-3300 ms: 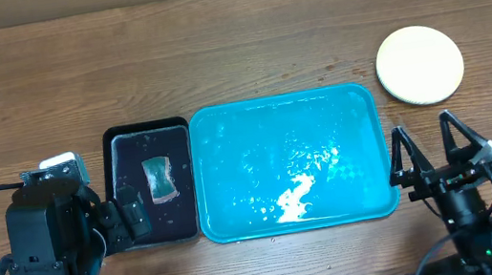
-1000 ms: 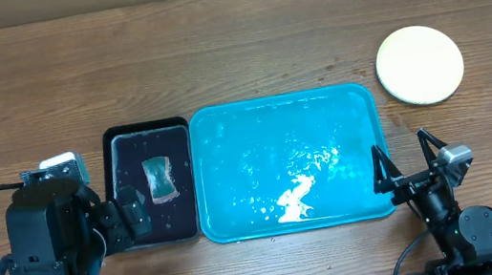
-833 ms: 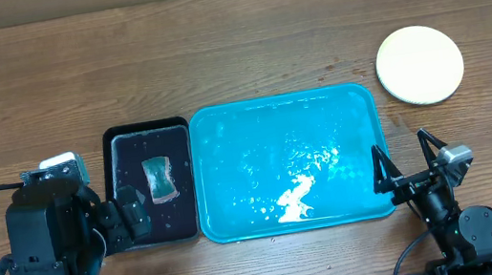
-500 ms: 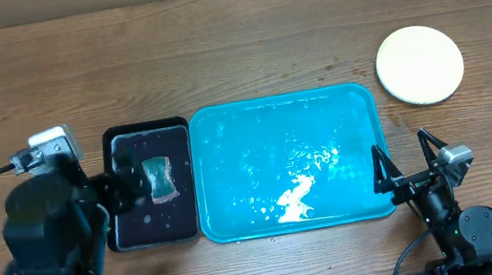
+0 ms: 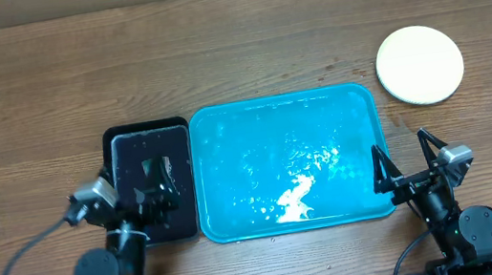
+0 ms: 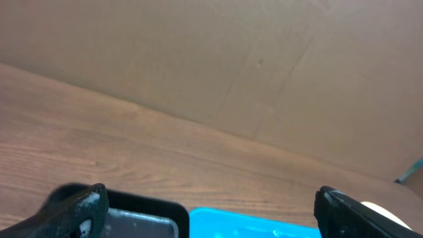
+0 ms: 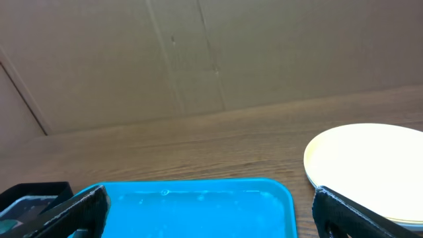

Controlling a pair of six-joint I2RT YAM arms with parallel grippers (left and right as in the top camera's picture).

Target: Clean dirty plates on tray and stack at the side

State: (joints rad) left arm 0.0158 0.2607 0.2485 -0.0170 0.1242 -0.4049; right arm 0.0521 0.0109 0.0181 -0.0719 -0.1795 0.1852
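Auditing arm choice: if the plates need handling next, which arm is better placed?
Right. The right gripper stands open by the tray's right end, on the plates' side; the left gripper hangs over the black tray, far off.

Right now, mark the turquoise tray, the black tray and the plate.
turquoise tray [image 5: 226,135], overhead view, bare floor near far-left corner.
black tray [image 5: 143,127], overhead view, far rim.
plate [image 5: 419,65], overhead view, its centre.

Overhead straight down on the table [image 5: 214,46], wrist views low, level, facing rearward, both catching the tray [image 7: 198,205]
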